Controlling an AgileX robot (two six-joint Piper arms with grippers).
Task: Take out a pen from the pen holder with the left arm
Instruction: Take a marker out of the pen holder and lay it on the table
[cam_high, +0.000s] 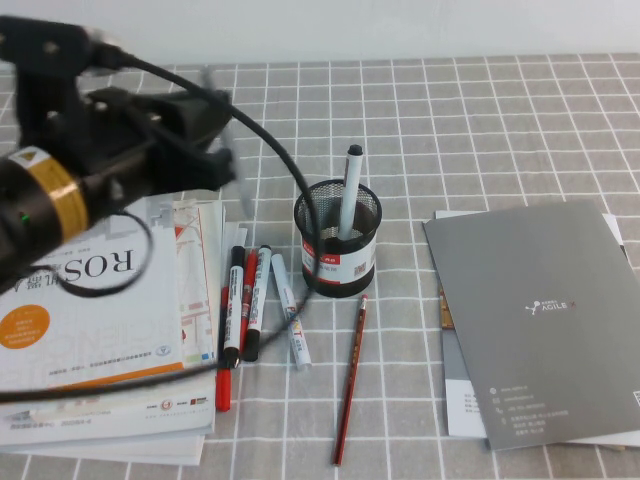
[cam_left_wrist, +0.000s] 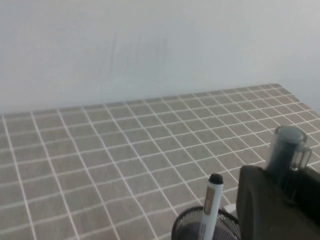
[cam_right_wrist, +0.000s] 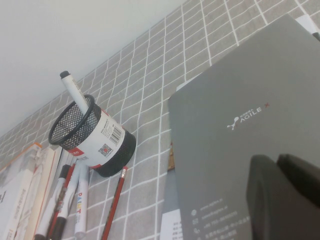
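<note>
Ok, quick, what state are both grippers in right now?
Left gripper: jaws closed on a grey-capped pen, up in the air left of the pen holder.
Right gripper: cannot be told; it is out of the high view.

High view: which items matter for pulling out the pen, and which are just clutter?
Job: pen taken out of pen holder, in left pincer, raised left of it.
Lying about: loose markers, red pencil, book stack, grey booklet; right pincer, out of view.

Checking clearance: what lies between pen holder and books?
Loose markers, in the high view. Left tool hovers left of the pen holder; right tool out of that view.
</note>
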